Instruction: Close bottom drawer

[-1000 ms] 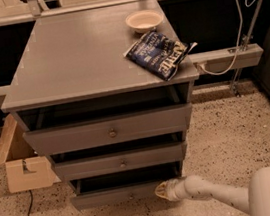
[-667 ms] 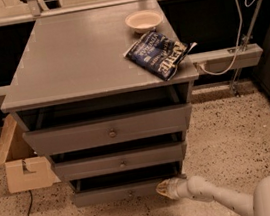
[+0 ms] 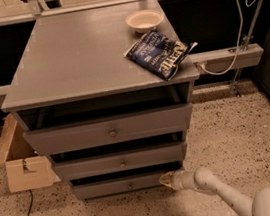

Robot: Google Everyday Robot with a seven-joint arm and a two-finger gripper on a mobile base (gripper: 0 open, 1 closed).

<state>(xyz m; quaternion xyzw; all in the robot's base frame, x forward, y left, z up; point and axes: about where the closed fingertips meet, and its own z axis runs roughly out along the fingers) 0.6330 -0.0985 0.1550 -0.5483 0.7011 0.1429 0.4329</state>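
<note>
The bottom drawer (image 3: 121,185) is the lowest of three grey drawers in the cabinet, with a flat grey front and a small dark knob (image 3: 130,184). It stands slightly out from the cabinet, less than the drawers above. My gripper (image 3: 165,180) is low near the floor, at the right end of the drawer front, touching or nearly touching it. My white arm (image 3: 223,193) reaches in from the lower right.
The middle drawer (image 3: 120,160) and top drawer (image 3: 109,130) also stand out. On the cabinet top (image 3: 77,58) lie a blue chip bag (image 3: 159,53) and a white bowl (image 3: 144,20). A cardboard box (image 3: 24,164) sits on the floor at left.
The gripper has pressed in toward the cabinet and the bottom drawer front has slid back a little. The arm has drawn lower in the picture.
</note>
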